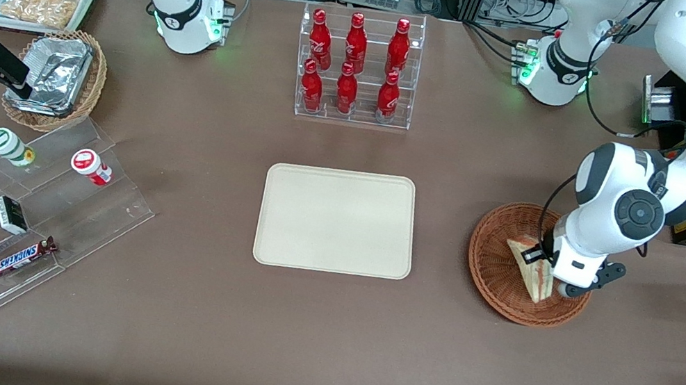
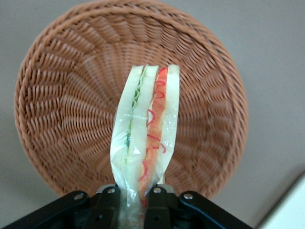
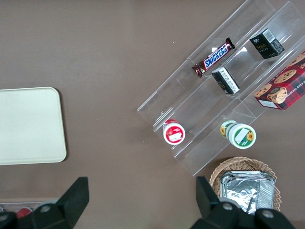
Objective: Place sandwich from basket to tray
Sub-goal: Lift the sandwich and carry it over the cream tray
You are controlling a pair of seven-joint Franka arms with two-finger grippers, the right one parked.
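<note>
- Front view: the fingers of the left arm's gripper were closed on the sandwich, clamping one end of the wedge over the basket. The sandwich sat within the basket's rim, whether lifted or touching the weave could not be told from here. The tray lay bare, well apart from the basket toward the parked arm's end of the table, with open tabletop between them.
- Front view, heading: the wedge's long axis ran slantwise, from the gripper toward the basket's middle.
- Left wrist view: the fingers pinched the wrapped sandwich by its near end, narrow, with the film bunched between them. The slices stood on edge, green filling on one face, pink-red on the other, and the long axis pointed straight away from the gripper over the basket floor.
- Right wrist view: only the tray corner showed among the task's things; no sandwich lay on it.
- Step in hand, as I judged it: the grasp was made and the lift out of the basket was under way. The move called for a rise high enough to clear the rim, then a sideways carry to the tray, kept steady because the wedge hung from one end.
</note>
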